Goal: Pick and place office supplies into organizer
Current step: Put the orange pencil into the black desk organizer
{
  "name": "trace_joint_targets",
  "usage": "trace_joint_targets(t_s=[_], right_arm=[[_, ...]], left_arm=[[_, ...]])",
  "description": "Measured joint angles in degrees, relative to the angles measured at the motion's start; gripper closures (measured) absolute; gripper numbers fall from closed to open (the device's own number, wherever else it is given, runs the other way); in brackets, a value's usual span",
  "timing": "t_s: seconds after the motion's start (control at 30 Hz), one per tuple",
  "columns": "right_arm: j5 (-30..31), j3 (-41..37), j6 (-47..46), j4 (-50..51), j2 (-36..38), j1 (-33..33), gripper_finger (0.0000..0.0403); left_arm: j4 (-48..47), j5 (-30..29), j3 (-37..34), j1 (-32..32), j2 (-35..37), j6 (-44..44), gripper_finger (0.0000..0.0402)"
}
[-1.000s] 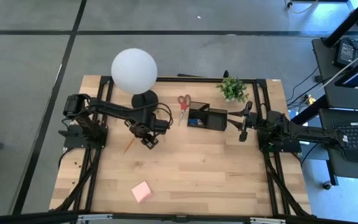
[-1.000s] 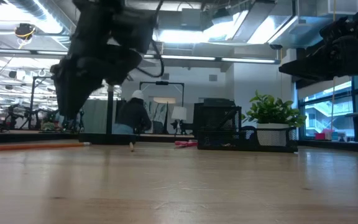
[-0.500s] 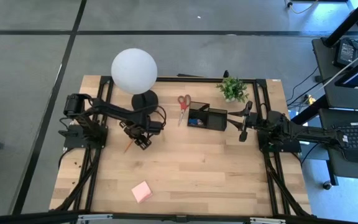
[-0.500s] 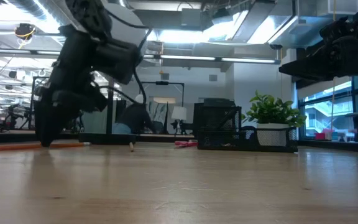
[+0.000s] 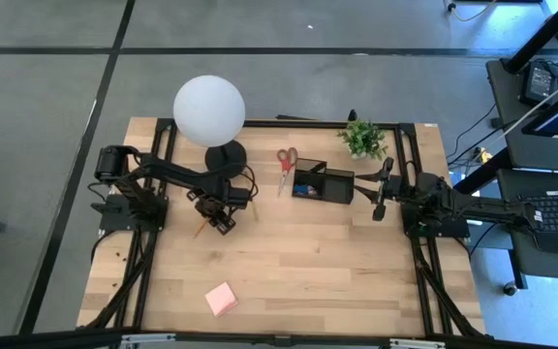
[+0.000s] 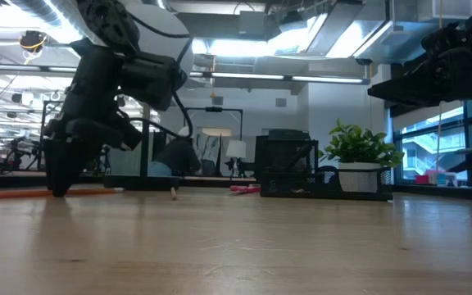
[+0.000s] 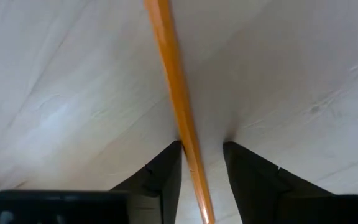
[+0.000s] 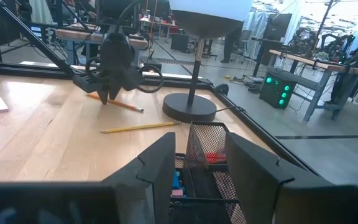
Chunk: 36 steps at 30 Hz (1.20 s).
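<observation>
An orange pencil [image 7: 174, 87] lies flat on the wooden table, left of centre. My left gripper [image 7: 202, 149] points down at it, open, its tips at table height in the low view [image 6: 58, 190], one finger on each side of the pencil's shaft. A second pencil [image 8: 138, 127] lies near the lamp base. Red-handled scissors [image 5: 286, 163] lie left of the black mesh organizer [image 5: 323, 184]. A pink sticky-note pad [image 5: 221, 299] lies near the front edge. My right gripper [image 5: 378, 206] waits open, level, by the organizer's right end. My left gripper comes from above with its fingers across the pencil. One fingertip [image 7: 169, 158] stands right against the shaft's side [image 7: 185, 140]; whether it touches I cannot tell. The other fingertip [image 7: 238, 158] stands a little apart. The pencil lies flat on the table.
A white globe lamp [image 5: 209, 111] on a round black base [image 5: 225, 155] stands just behind my left gripper. A small potted plant [image 5: 363, 139] stands at the back right. Bare wood [image 5: 318, 262] stretches across the middle and front of the table.
My left gripper has come down to the table and shifted toward the table's left edge, ending astride the orange pencil. The pencil has stayed where it was.
</observation>
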<state>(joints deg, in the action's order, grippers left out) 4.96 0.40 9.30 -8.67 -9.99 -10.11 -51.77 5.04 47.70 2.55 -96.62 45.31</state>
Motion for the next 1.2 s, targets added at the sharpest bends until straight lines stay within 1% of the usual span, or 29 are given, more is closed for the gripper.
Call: trace_joint_targets(t_s=[0.3,0.53,0.73,1.07,1.2], right_arm=[[-0.01,0.00,0.00,-0.02,0.01,0.00,0.0258],[-0.01,0.00,0.00,-0.02,0.01,0.00,0.0258],[0.00,0.00,0.00,-0.02,0.00,-0.02,0.0258],[0.01,0.00,0.00,-0.02,0.01,-0.01,0.0258],[0.01,0.00,0.00,-0.03,-0.01,-0.02,0.0258]], left_arm=[[0.48,-1.05,-0.02,-0.13,-0.02,-1.00,0.0316],[-0.37,-1.79,2.04,-0.29,-0.46,-2.60,0.0352],[-0.71,-2.08,2.40,-0.44,-0.44,-3.05,0.0380],[-0.81,-2.87,2.51,-2.04,-0.29,-3.05,0.0381],[0.01,-0.81,2.68,-2.67,0.97,-3.07,0.0381]])
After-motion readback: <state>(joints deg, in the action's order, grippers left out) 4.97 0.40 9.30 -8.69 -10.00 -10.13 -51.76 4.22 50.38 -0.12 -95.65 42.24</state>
